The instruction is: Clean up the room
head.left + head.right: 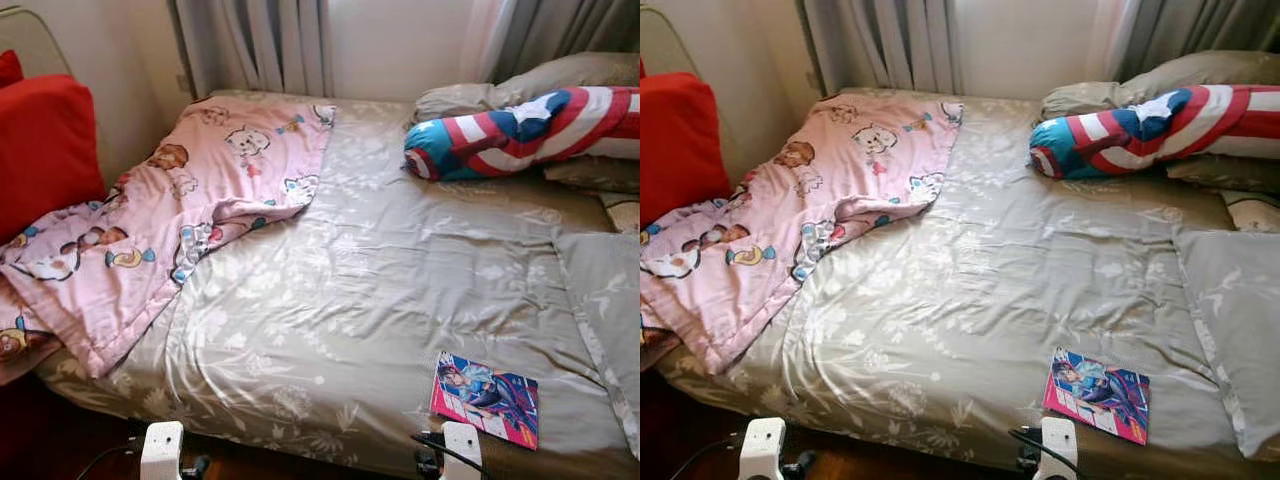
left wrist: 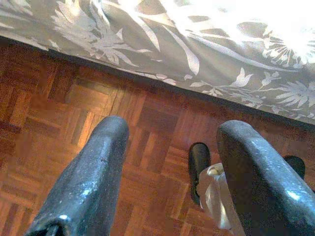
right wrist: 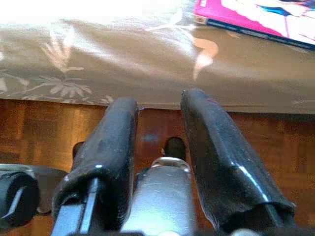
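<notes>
Comic book point(image 1: 485, 397) lies near right on the bed point(image 1: 380, 290); pink blanket point(image 1: 170, 210) rumpled far left. Approach step, nothing grasped. Left end effector point(image 2: 172, 172) wide open, empty; right end effector point(image 3: 157, 147) slightly parted, empty, just below the book. Next: raise right arm, reach it.

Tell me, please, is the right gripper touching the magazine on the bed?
Apart. In the right wrist view the right gripper hangs over the wooden floor, below the bed's edge, while the magazine lies up on the sheet, beyond the fingertips.
</notes>
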